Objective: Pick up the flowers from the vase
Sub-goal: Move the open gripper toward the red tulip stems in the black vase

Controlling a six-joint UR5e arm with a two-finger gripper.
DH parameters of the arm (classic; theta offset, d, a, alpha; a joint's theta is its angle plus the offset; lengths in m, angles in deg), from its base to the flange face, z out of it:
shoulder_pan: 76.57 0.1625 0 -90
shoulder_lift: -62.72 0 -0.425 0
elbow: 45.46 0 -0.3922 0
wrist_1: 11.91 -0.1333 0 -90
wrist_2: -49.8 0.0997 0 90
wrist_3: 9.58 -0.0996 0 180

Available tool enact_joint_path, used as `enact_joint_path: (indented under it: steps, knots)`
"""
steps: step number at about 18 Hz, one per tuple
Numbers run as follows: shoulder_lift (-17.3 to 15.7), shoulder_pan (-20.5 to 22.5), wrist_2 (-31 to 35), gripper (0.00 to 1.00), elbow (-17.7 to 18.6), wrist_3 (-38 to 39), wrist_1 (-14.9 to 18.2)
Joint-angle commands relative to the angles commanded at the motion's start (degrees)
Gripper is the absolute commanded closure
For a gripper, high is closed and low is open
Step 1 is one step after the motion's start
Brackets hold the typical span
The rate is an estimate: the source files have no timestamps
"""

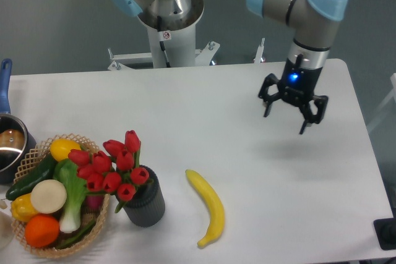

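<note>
Vase point(145, 201): near edge, left of centre, upright, just beside the wicker basket point(37, 248); banana point(209, 207) to its right.
Flowers point(114, 165): tulip heads bunched over the vase mouth, leaning toward the basket; stems hidden inside.
Gripper point(289, 113): far right, hanging above the table, fingers spread wide, empty.
Relation: flowers lie well apart, down-left of the gripper.

Flowers point(111, 164) sit in vase point(145, 202); hand point(286, 119) gapes far right.
</note>
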Motion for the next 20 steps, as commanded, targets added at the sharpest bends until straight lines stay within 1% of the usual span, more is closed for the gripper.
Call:
enact_joint_path:
  steps: [1,3,6,7,8,9,13,16,20]
  knots:
    - [0.00,-1.84,-0.79,0.00,0.09,0.09,-1.23]
    - [0.00,-4.92,-3.77,0.00,-0.17,1.40,-1.86]
    - [0.96,-9.05,-12.28,0.00,-0.52,2.46,-1.86]
    - [2.01,-10.46,-15.44,0.00,-0.61,2.55,-1.86]
    - [2.54,-11.08,-18.26,0.00,-0.53,2.55,-1.86]
    - [2.72,-11.35,-19.59,0.00,-0.35,2.46,-1.86]
    - [4.04,-13.11,-20.48,0.00,0.09,2.55,-1.77]
    - [5.53,-15.21,-20.75,0.00,-0.17,2.90,-1.86]
    - [7.82,-16.01,-25.40,0.00,-0.70,3.78,-1.86]
